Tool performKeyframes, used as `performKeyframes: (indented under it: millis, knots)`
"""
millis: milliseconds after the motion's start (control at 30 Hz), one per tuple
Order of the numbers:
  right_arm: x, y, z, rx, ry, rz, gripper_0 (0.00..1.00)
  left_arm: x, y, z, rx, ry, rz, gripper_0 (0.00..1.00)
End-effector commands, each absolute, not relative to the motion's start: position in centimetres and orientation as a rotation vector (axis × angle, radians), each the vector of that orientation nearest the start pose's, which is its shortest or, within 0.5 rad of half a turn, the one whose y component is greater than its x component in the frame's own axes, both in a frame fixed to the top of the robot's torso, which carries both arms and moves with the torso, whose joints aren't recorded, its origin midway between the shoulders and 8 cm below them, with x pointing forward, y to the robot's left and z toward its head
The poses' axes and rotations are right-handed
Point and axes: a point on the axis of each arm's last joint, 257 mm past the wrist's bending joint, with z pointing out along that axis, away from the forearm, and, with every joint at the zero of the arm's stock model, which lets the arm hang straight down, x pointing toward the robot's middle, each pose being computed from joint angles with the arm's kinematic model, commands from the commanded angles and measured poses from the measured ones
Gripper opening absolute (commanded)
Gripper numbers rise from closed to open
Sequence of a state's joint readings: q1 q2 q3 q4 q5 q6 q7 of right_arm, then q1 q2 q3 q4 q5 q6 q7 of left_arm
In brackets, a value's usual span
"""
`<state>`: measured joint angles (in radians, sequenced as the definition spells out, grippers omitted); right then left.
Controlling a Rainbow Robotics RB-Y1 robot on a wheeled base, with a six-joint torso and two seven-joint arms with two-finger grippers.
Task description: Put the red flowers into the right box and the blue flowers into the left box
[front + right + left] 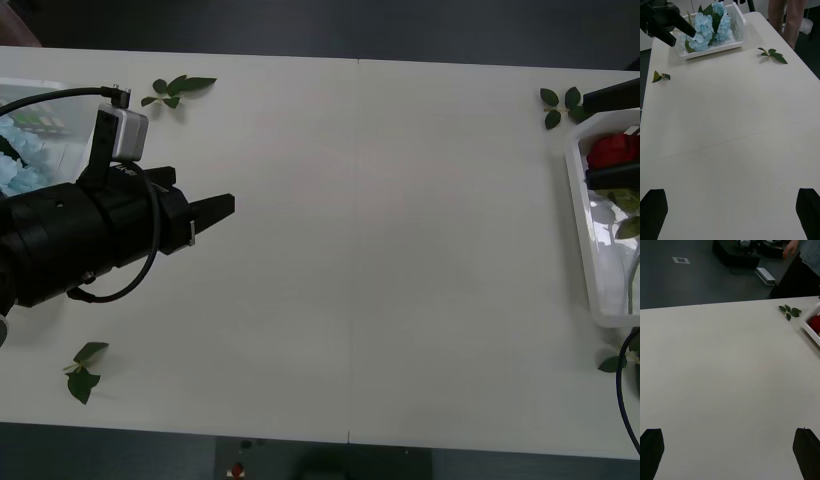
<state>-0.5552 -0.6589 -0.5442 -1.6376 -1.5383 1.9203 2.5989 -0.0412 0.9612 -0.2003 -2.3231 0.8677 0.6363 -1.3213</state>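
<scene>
The blue flowers lie in the left box at the table's far left, and in the right wrist view the blue flowers fill the left box. Red flowers rest in the right box at the far right edge; the left wrist view catches the red flowers and a corner of that box. My left gripper hovers over the table just right of the left box, open and holding nothing. My right gripper is open and holds nothing, by the right box's far end.
Loose green leaf sprigs lie on the white table: one at the far left, one at the near left, one by the right box's far corner and one near its front corner. A cable hangs at the right edge.
</scene>
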Motion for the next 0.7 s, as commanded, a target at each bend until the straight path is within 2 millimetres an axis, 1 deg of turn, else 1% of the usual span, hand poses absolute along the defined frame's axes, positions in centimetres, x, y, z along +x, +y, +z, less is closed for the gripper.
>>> performKeyframes:
  millis: [33, 167, 267, 333, 433, 600, 700]
  knots:
    - [42.3, -25.2, -1.1, -1.429, 1.550, 0.465, 1.00, 42.9, 12.0, -7.1, 0.695, 1.796, -0.536, 1.00]
    - [42.3, -25.2, -1.1, -1.429, 1.550, 0.465, 1.00, 42.8, 10.6, -6.2, 0.783, 1.796, -0.588, 1.00]
    - [42.3, -25.2, -1.1, -1.429, 1.550, 0.465, 1.00, 43.1, 10.1, -5.6, 0.829, 1.786, -0.605, 1.00]
    - [42.3, -25.2, -1.1, -1.429, 1.550, 0.465, 1.00, 43.1, 10.0, -5.6, 0.848, 1.782, -0.618, 1.00]
    - [42.3, -25.2, -1.1, -1.429, 1.550, 0.465, 1.00, 42.3, 9.3, -6.0, 0.868, 1.787, -0.675, 1.00]
    - [42.3, -25.2, -1.1, -1.429, 1.550, 0.465, 1.00, 41.4, 9.3, -6.6, 0.917, 1.795, -0.739, 1.00]
    - [42.3, -25.2, -1.1, -1.429, 1.550, 0.465, 1.00, 41.1, 9.1, -6.7, 0.930, 1.787, -0.761, 1.00]
